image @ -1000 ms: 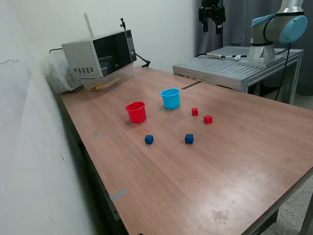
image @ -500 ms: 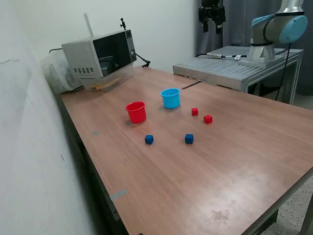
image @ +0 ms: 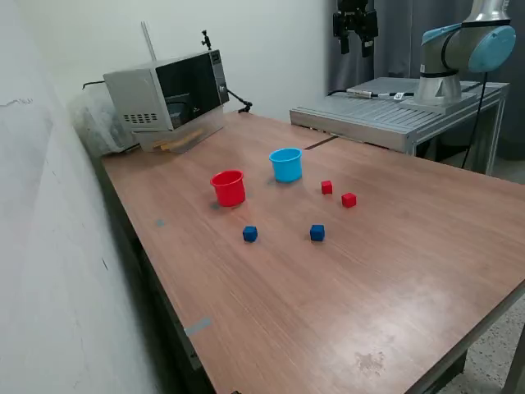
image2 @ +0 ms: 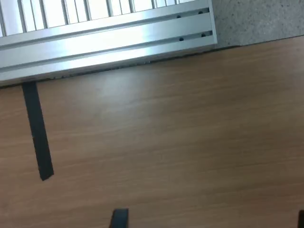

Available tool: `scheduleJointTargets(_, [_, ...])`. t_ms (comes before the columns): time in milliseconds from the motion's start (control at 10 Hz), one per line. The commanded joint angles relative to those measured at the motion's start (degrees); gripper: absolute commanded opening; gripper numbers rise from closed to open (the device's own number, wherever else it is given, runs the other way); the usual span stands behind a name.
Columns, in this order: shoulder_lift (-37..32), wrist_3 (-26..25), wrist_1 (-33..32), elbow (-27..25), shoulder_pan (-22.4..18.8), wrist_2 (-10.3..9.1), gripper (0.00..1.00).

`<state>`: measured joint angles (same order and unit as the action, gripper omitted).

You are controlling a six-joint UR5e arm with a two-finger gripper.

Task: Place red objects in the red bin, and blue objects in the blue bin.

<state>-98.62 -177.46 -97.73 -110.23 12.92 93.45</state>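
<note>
- The red cup (image: 229, 187) stands on the desk (image: 394, 271), with a blue cube (image: 250, 234) in front of it.
- The light blue cup (image: 286, 164) is next.
- Then come another blue cube (image: 317, 233) and two red cubes (image: 327, 187) (image: 349, 199).
- The end effector (image: 355, 25) hangs high above the far edge. All cubes lie well below it, nearer me. The end effector is wide open.
</note>
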Motion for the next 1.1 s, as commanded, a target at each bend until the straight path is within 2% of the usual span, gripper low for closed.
scheduleJointTargets(0, [-0.1,0.0,-0.1,-0.1,-0.1,-0.02,1.0])
scheduleJointTargets(1000, [-0.2,0.2,0.0,-0.1,-1.0,-0.02,1.0])
